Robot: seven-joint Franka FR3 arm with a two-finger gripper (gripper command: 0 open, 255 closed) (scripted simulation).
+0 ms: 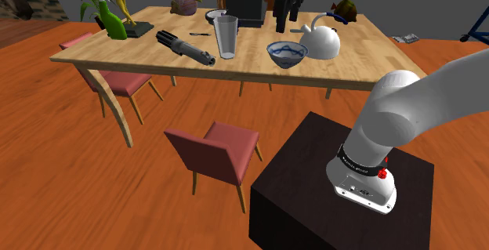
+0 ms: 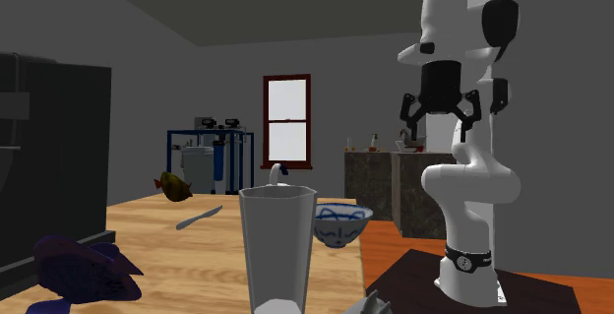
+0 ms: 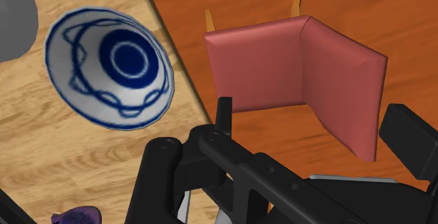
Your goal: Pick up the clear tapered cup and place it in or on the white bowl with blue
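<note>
The arm (image 2: 470, 179) rises from its base on the dark stand (image 1: 313, 170) and folds back on itself, so that the hand hangs high over the table (image 1: 141, 48) and points down. In the second exterior view the gripper (image 2: 443, 117) sits well above everything on the tabletop. Its two black fingers (image 2: 408, 110) are spread wide with nothing between them. In the shoulder view a thick white link climbs from the base toward that view's right edge, and the gripper (image 1: 286, 13) shows dark above the far part of the table, over the bowl and the kettle (image 1: 321, 45).

The clear cup (image 1: 226, 37) stands upright on the table, wider at the rim than at the foot. Nothing touches it, and it is well apart from the gripper. In the shoulder view it stands to the left of the white bowl (image 1: 287, 54) with the blue pattern, with a gap between them, and a long black tool (image 1: 184, 48) lies on its other side. In the second exterior view the cup (image 2: 278, 243) is close to the camera, with the bowl (image 2: 341, 225) just behind it.

The wrist view looks down on the bowl (image 3: 109, 64) near the table's edge (image 3: 42, 159). A red chair (image 3: 295, 68) stands on the floor beyond that edge.
</note>
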